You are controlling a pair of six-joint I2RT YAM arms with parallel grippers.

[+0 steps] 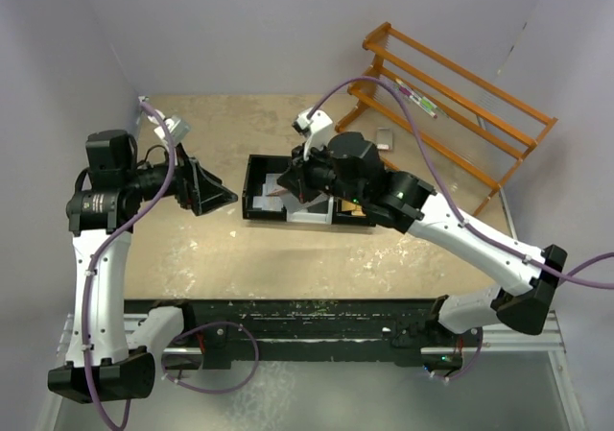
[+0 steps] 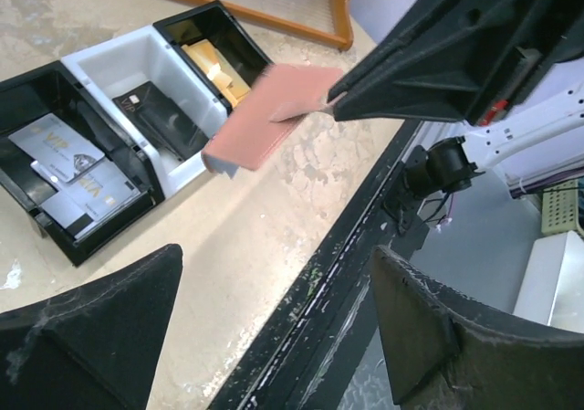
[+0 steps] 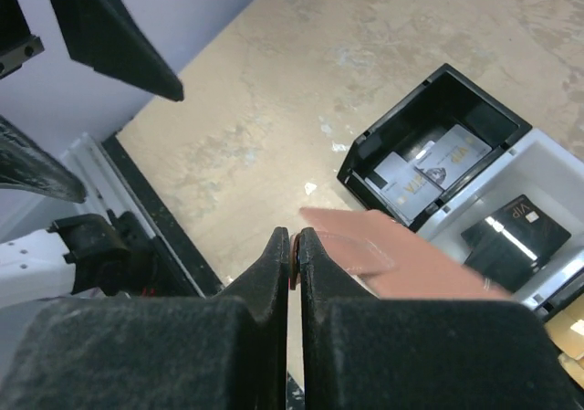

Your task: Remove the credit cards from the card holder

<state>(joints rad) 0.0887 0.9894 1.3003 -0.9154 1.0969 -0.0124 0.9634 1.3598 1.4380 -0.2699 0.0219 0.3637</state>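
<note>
The card holder, a flat reddish-brown wallet, hangs tilted in the air above the white tray's near corner. My right gripper is shut on its edge, and the rest of the card holder sticks out from the fingers. Pale grey credit cards lie in the black tray; the right wrist view shows the same credit cards. My left gripper stands open and empty over the table, just left of the trays. In the top view the left gripper points toward the right gripper.
A white tray holds black VIP cards. Another black tray holds tan-yellow paper. A wooden rack stands at the back right, with a small white item on the table beside it.
</note>
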